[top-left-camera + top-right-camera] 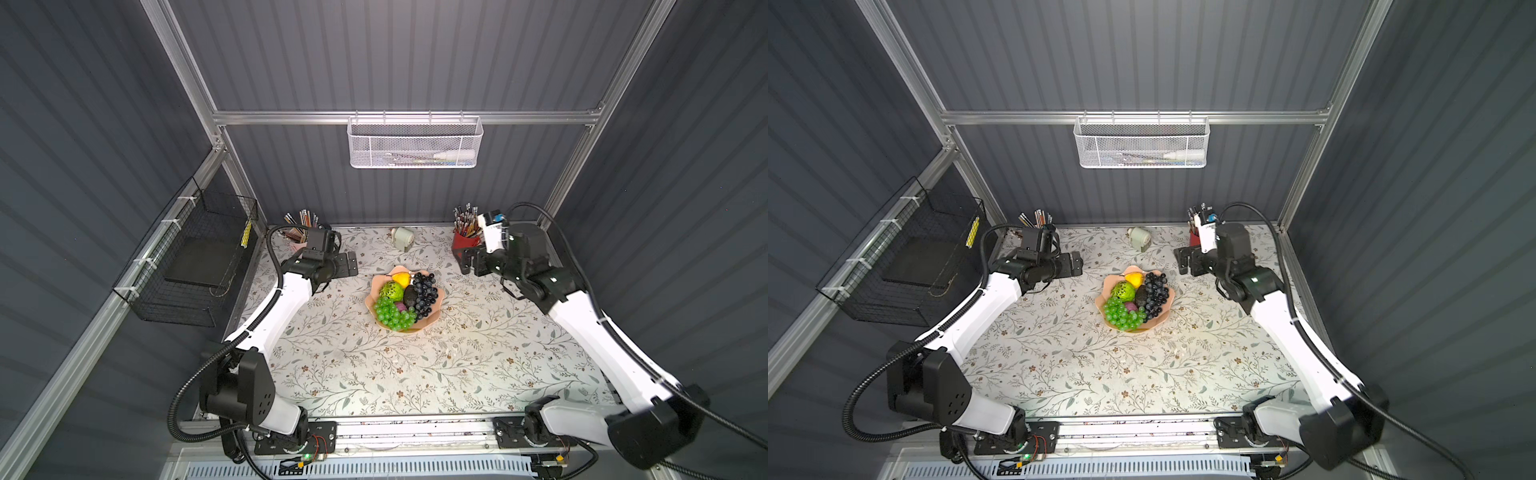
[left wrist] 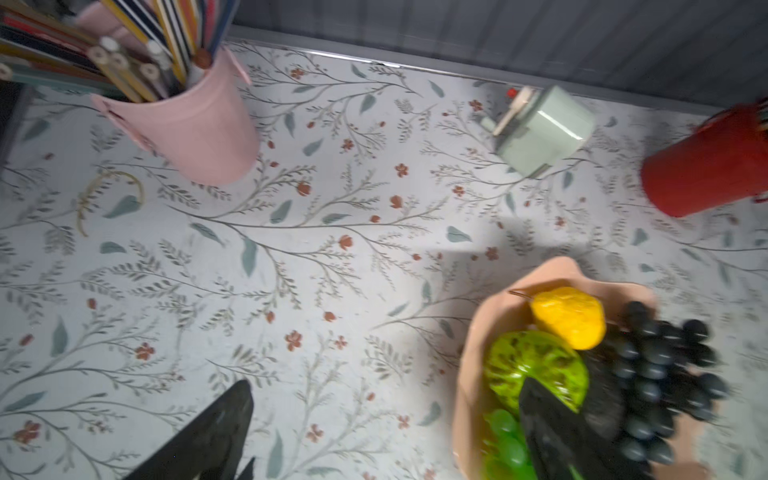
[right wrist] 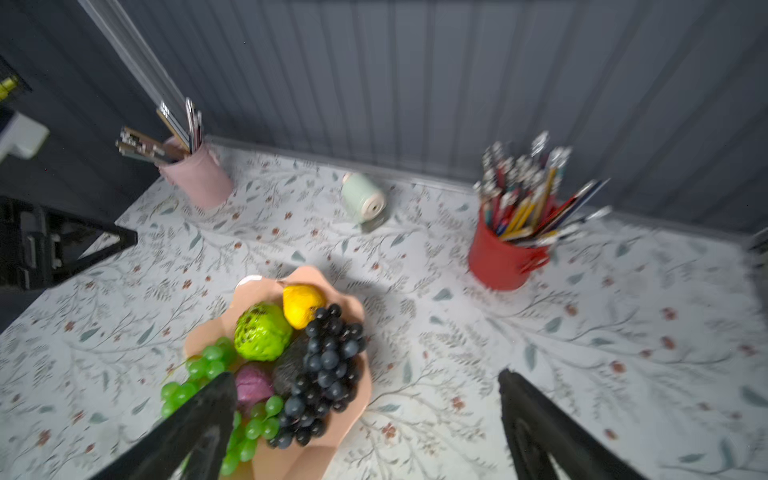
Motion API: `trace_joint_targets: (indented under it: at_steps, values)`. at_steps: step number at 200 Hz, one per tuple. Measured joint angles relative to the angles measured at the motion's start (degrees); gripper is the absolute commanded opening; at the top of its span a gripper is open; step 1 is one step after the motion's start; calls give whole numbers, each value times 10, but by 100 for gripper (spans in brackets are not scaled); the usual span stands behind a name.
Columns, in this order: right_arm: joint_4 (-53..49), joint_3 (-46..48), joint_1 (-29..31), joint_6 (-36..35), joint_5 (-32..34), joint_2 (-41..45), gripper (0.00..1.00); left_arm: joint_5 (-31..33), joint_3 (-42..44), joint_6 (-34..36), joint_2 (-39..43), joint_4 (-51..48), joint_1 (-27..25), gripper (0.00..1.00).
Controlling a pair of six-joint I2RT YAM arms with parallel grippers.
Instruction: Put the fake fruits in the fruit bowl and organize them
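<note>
**Top views.** The fruit bowl (image 1: 371, 291) (image 1: 1105, 283) stands on the floral table (image 1: 374, 374). All six fake fruits lie inside it:
- lemon (image 1: 401, 279)
- bumpy green ball (image 1: 390, 291)
- black avocado (image 1: 410, 296)
- dark grape bunch (image 1: 426, 295)
- purple lump (image 1: 401, 306)
- green grape bunch (image 1: 392, 313), which spills over the bowl's near rim

The left gripper (image 1: 351, 264) (image 1: 1075, 264) hangs left of the bowl, apart from it. The right gripper (image 1: 467, 259) (image 1: 1181, 259) hangs right of the bowl, also apart.

**Left wrist.** The left gripper (image 2: 386, 386) has its jaws spread wide with nothing between them. One finger shows in front of the bowl's fruit. The picture is blurred.

**Right wrist.** The right gripper (image 3: 365, 376) has its jaws wide apart and empty. One finger overlaps the green grapes in the picture. All six fruits are visible in the bowl (image 3: 203, 336).
</note>
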State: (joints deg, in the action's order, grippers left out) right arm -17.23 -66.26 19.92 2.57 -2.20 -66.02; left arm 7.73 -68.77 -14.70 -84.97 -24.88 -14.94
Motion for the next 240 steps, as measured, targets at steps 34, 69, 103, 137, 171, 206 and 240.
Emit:
trace_joint_targets:
  at_steps: [34, 69, 103, 137, 171, 206, 240]
  values:
    - [137, 168, -92, -50, 12, 122, 99, 50, 183, 63, 26, 150, 61, 100]
    - [294, 319, -204, -10, 24, 96, 99, 93, 348, 92, 29, 318, 90, 100]
    - [416, 435, -224, 0, 41, 27, 99, 97, 395, 122, -20, 476, 103, 100]
    - [532, 456, -237, 7, 38, -65, 99, 80, 403, 131, -54, 604, 113, 100]
    - [643, 467, -244, 11, 20, -167, 99, 70, 424, 130, -120, 725, 113, 100]
    - [674, 472, -244, 11, 7, -176, 99, 70, 429, 130, -135, 755, 113, 100]
    - [699, 472, -244, 11, 2, -175, 99, 68, 429, 130, -135, 770, 113, 100]
